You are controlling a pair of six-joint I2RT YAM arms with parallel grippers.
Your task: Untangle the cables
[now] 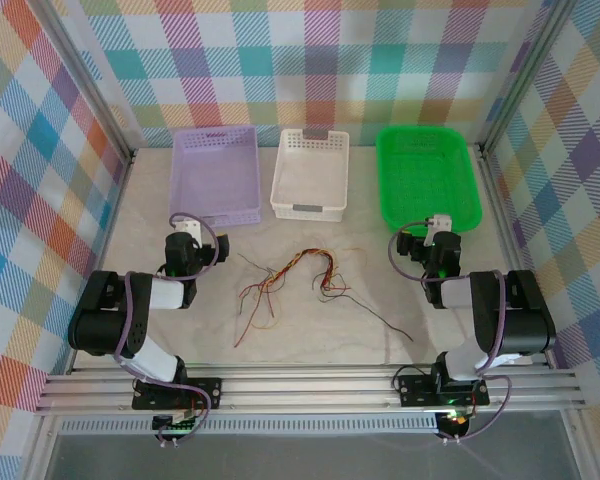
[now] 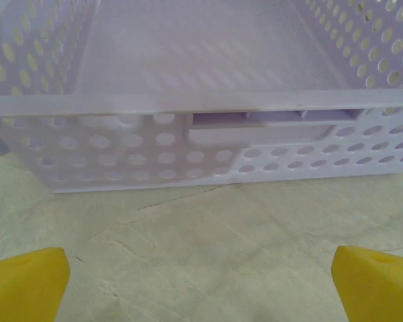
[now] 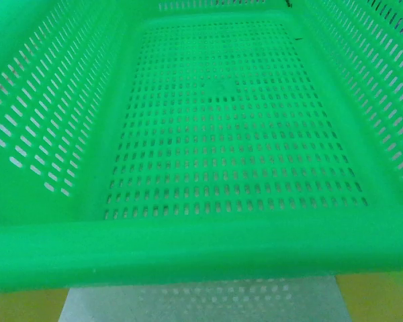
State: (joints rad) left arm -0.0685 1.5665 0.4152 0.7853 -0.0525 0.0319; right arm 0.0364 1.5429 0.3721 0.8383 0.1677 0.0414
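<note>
The tangled cables (image 1: 290, 280) are laid on the bench (image 1: 320, 350) between the left arm (image 1: 130, 310) and the right arm (image 1: 500, 310), near the white basket (image 1: 309, 172), their long axis being directed from left to right, while the left jaws and the right jaws are held wide apart.

The cables (image 1: 318, 262) are lying loose on the surface (image 1: 310, 345), around its middle, as a thin, flat tangle of red, orange-yellow and black strands. Red and orange-yellow strands are arching across the far side of the bunch and crossing one another. At the left end, red strands are looping and trailing toward the near edge. At the right end, black strands are curling in small loops, and one long black strand is running off alone toward the near right.
</note>
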